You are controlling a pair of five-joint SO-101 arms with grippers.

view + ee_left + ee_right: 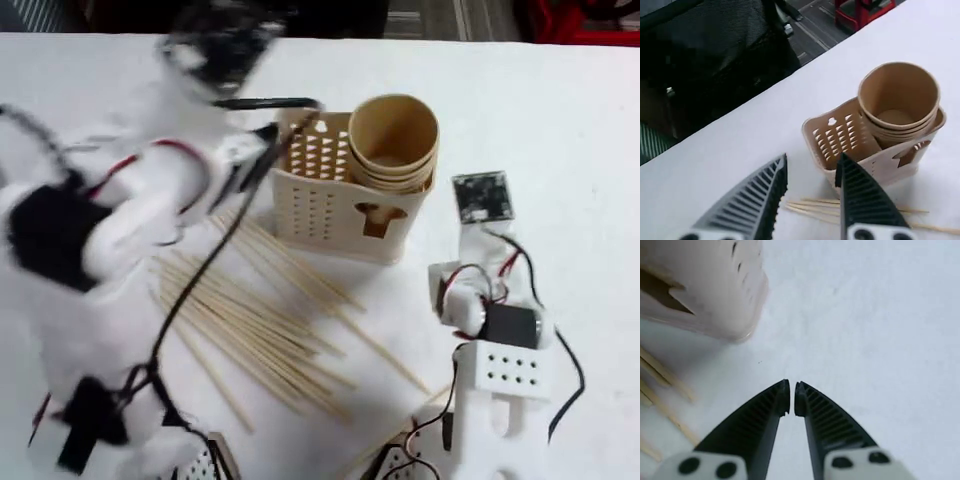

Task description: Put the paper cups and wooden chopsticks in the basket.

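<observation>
several paper cups (393,140) sit nested in the basket (320,205), sparing room for chopsticks (260,320) strewn on the surface (540,110); our left tool (812,160) hangs apart, ready; right tool (792,390) together, empty.

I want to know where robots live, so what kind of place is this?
Probably a robot lab or workroom. A robot arm with loose wires sits on a white table, a black mesh chair stands beyond it, and chopsticks lie scattered beside a basket.
</observation>
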